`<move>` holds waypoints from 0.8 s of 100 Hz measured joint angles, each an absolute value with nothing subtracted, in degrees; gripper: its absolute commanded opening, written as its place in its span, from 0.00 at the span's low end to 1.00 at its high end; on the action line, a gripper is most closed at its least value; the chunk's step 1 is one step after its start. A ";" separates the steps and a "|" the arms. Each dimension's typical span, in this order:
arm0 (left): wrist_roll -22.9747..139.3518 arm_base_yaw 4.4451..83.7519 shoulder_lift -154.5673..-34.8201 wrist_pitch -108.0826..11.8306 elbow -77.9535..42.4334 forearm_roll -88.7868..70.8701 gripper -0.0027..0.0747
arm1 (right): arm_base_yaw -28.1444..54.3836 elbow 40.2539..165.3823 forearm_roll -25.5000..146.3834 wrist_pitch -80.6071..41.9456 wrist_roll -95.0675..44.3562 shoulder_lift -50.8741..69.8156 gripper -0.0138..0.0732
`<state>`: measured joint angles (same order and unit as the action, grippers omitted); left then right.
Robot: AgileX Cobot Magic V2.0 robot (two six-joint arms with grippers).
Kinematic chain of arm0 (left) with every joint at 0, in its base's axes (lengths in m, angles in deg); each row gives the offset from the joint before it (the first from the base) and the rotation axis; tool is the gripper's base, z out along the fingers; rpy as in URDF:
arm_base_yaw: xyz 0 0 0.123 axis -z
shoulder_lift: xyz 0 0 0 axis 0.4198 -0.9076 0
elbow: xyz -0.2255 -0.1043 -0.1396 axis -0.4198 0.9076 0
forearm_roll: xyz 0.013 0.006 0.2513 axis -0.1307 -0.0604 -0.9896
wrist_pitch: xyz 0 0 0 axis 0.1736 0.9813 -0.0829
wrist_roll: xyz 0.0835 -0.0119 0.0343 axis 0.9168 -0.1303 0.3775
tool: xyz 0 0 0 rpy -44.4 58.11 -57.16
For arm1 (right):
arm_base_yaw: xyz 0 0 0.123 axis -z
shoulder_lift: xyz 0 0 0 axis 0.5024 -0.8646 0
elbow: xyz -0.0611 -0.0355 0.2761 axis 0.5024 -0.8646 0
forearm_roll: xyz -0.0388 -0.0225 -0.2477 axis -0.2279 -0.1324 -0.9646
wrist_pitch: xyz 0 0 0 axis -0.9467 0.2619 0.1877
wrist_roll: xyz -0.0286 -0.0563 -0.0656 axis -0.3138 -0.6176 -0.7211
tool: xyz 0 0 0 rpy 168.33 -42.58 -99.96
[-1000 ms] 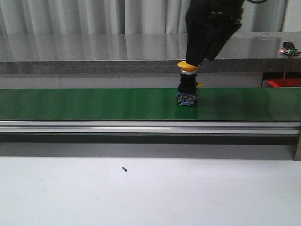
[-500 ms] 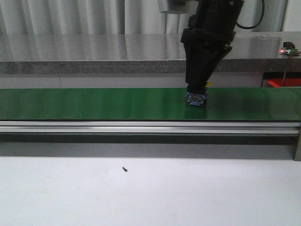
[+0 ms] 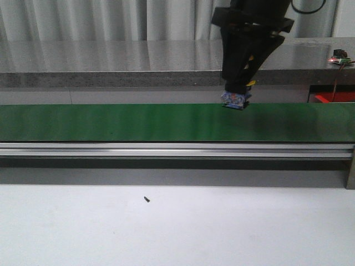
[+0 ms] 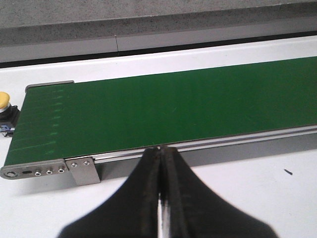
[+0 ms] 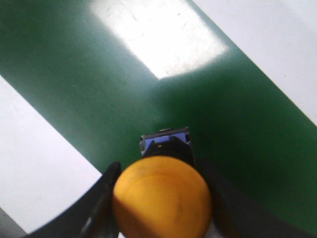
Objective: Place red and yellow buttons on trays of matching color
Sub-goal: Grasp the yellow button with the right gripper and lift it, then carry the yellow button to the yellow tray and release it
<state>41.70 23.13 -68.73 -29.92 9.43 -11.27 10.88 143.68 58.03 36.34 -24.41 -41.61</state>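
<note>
My right gripper [image 3: 237,88] hangs over the green conveyor belt [image 3: 111,122], shut on a yellow button. In the front view only the button's blue and black base [image 3: 234,100] shows below the fingers, lifted just clear of the belt. In the right wrist view the yellow cap [image 5: 162,198] fills the space between the two dark fingers [image 5: 105,186]. My left gripper [image 4: 159,151] is shut and empty, high over the white table just in front of the belt's rail. A second yellow button [image 4: 3,100] sits off the belt's end. No red button shows.
A red object [image 3: 334,97], perhaps a tray, shows behind the belt at the far right. A grey counter [image 3: 111,61] runs behind the belt. A small black screw [image 3: 147,199] lies on the white table; it also shows in the left wrist view [image 4: 288,172].
My right gripper came down over the yellow button on the belt, shut on it and lifted it off the belt.
</note>
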 measured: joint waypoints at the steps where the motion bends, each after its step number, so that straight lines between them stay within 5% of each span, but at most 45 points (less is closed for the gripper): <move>1: 41.70 23.13 -68.73 -29.92 9.43 -11.27 0.01 | 10.88 143.45 58.03 36.22 -24.21 -41.02 0.31; 41: 41.70 23.13 -68.73 -29.92 9.43 -11.27 0.01 | 12.27 123.35 49.66 26.53 -11.97 -22.03 0.31; 80: 41.70 23.13 -68.73 -29.92 9.43 -11.27 0.01 | 29.97 107.87 49.76 22.95 -7.04 -12.79 0.31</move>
